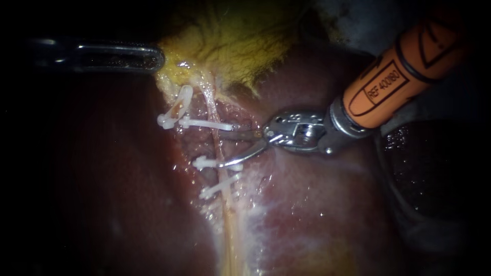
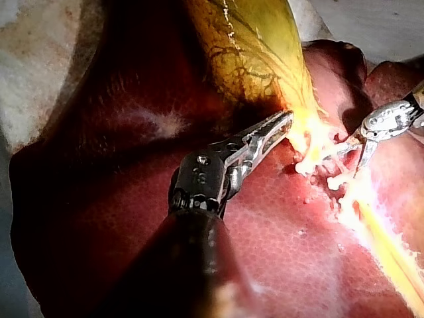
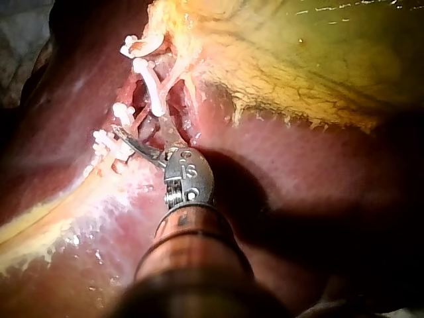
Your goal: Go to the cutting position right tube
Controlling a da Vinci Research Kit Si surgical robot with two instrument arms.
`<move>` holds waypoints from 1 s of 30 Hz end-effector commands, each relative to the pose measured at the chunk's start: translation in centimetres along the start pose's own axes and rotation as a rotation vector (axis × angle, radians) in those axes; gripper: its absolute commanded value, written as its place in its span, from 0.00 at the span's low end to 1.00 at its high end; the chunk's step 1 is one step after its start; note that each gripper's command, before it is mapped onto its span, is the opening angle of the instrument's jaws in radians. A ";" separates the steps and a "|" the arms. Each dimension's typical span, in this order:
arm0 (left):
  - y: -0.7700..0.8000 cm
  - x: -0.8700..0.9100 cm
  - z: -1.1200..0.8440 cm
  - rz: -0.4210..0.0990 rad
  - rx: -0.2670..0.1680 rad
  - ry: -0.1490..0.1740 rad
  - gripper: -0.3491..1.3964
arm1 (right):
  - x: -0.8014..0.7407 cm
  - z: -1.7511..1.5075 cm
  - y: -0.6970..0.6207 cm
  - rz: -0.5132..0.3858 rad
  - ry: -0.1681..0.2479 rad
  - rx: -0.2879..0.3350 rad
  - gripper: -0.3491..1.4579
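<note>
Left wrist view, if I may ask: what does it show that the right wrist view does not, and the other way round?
Only the left wrist view shows the left instrument, its tip at the narrow end of the gallbladder. Only the right wrist view shows the long shaft of the right instrument. Both show the right instrument's tip among the white clips, the gallbladder and the liver.

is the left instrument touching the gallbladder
Touching. The left wrist view shows the left instrument with its jaws shut on the yellow narrow end of the gallbladder, with no gap between them.
</note>
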 end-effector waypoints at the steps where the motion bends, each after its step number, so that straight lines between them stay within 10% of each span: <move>1: 0.00 0.00 0.01 0.000 0.000 0.000 0.00 | 0.02 0.04 0.01 -0.009 0.014 0.012 0.86; 16: 0.00 0.00 0.03 0.000 -0.001 0.000 0.00 | 0.21 0.45 0.10 -0.054 0.144 0.191 0.81; 30: 0.00 0.00 0.02 0.000 -0.001 0.000 0.00 | 0.59 0.36 -0.32 -0.051 0.196 0.282 0.74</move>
